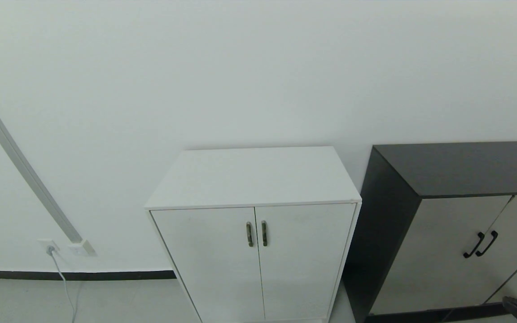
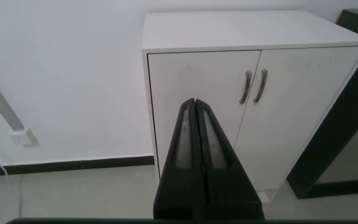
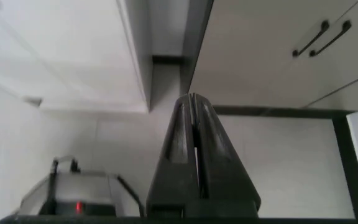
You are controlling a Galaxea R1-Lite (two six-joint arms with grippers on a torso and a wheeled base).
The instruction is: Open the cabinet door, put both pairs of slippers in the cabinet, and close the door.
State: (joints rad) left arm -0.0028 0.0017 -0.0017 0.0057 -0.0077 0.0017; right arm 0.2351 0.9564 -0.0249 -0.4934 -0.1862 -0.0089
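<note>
A white two-door cabinet (image 1: 254, 251) stands against the wall with both doors closed. Two dark vertical handles (image 1: 256, 233) sit side by side at the centre seam. In the left wrist view my left gripper (image 2: 194, 102) is shut with nothing in it, hanging in front of the white cabinet (image 2: 253, 106) and short of its left door, the handles (image 2: 253, 86) off to one side. My right gripper (image 3: 192, 98) is shut and empty, low over the floor, in front of the dark cabinet.
A dark cabinet (image 1: 447, 224) with pale doors and black handles (image 1: 480, 244) stands right of the white one. A wall socket with a cable (image 1: 52, 249) and a slanted cable duct (image 1: 20, 166) are on the left wall. A grey device with a red light (image 3: 73, 199) rests on the floor.
</note>
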